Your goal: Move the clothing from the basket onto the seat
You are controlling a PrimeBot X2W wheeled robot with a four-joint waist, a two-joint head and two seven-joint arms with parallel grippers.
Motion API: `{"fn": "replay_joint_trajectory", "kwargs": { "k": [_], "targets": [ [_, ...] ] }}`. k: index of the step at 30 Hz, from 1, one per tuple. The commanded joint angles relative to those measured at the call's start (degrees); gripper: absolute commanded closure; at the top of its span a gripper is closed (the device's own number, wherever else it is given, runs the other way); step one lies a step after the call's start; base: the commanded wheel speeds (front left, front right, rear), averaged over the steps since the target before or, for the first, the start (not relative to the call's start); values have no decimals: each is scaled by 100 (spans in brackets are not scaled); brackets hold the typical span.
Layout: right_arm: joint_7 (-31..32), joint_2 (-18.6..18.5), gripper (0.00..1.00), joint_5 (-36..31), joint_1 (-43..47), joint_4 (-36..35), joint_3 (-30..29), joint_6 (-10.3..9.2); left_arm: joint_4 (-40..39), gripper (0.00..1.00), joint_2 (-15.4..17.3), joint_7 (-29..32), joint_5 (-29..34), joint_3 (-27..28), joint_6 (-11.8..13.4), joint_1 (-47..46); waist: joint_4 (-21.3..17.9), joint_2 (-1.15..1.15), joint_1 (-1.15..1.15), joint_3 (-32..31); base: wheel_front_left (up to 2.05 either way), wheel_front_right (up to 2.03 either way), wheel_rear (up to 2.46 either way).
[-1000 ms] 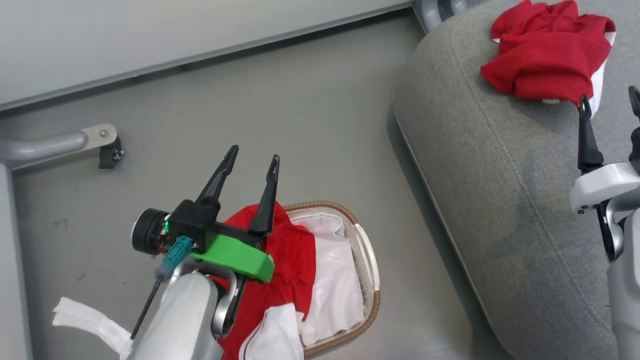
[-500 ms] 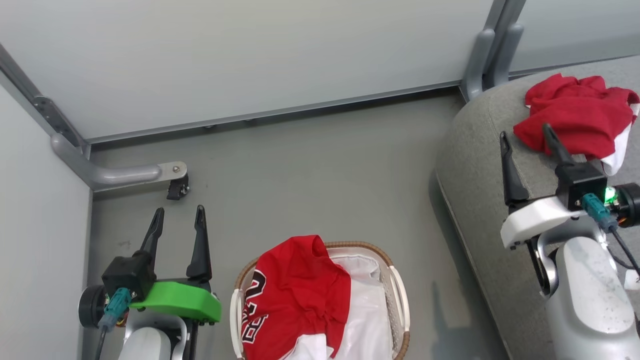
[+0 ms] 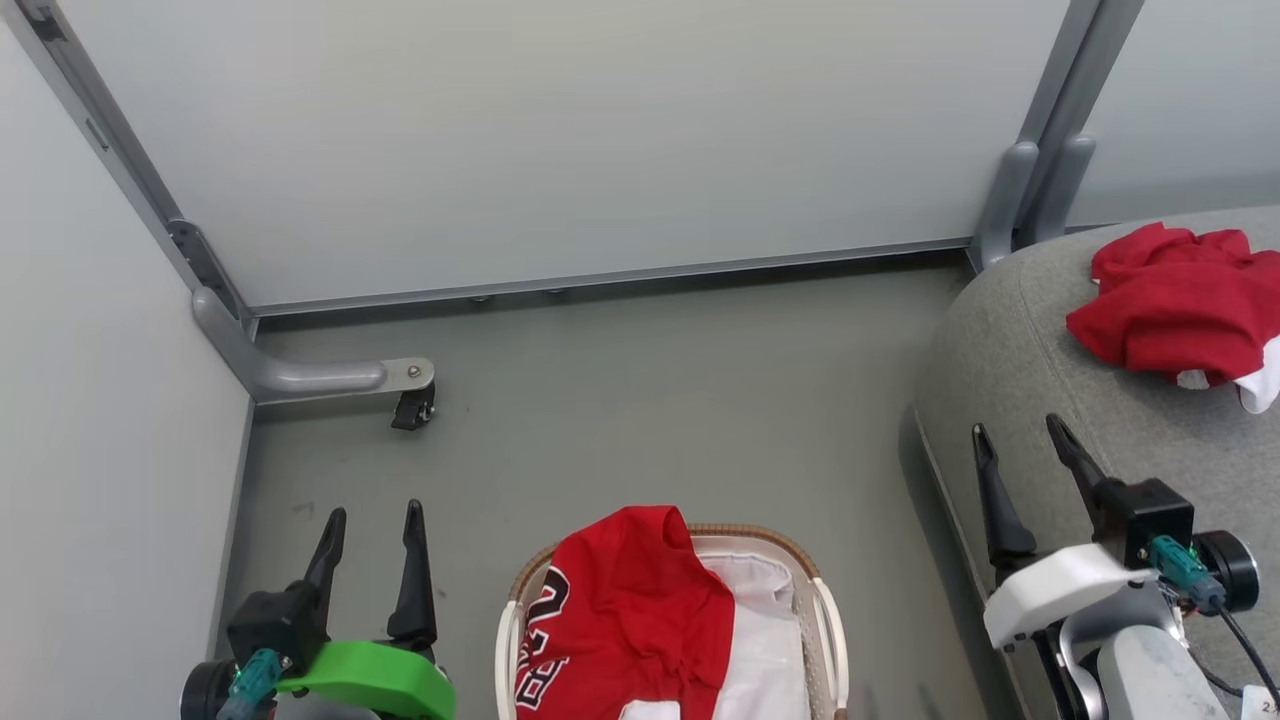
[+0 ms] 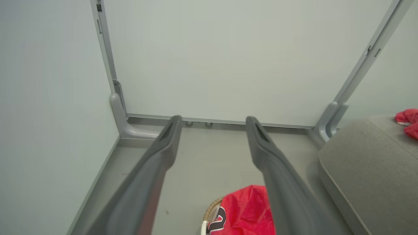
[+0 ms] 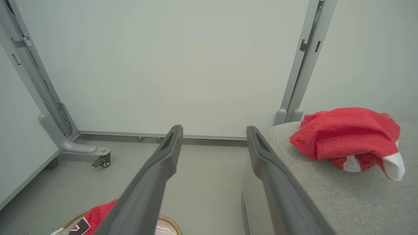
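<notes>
A red jersey point(image 3: 625, 605) with black-and-white numerals lies draped over the white basket point(image 3: 828, 640) at the bottom middle of the head view, with white cloth beside it. A second red jersey point(image 3: 1175, 315) lies crumpled on the grey seat point(image 3: 1040, 400) at the right. My left gripper point(image 3: 375, 515) stands open and empty over the floor, left of the basket. Over the seat's near edge my right gripper point(image 3: 1020, 428) is open and empty, short of the crumpled jersey. In the right wrist view that jersey point(image 5: 346, 135) sits up right of the open gripper point(image 5: 214, 129).
Pale wall panels close off the back and left. A grey metal frame foot with a small caster point(image 3: 412, 410) sticks out on the floor at the left. Another frame post point(image 3: 1020, 205) stands at the seat's far corner. Grey floor point(image 3: 650, 400) lies between wall and basket.
The head view has swung up and back, showing more wall. Both arms have drawn back toward the bottom corners; the left gripper no longer hangs over the basket. Both stay open.
</notes>
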Motion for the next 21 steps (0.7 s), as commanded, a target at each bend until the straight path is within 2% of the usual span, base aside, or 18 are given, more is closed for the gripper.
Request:
{"fn": "replay_joint_trajectory", "kwargs": {
  "k": [1,21],
  "targets": [
    [-5,-24,0,47,131,-41,-18,-7,28,0,5,0,26,-23,13,69,59,0,0,-53,0,0,0],
    [-5,-23,0,130,266,-66,62,-7,153,0,5,1,-36,-157,11,-181,57,0,0,-62,0,0,0]
  ]
}}
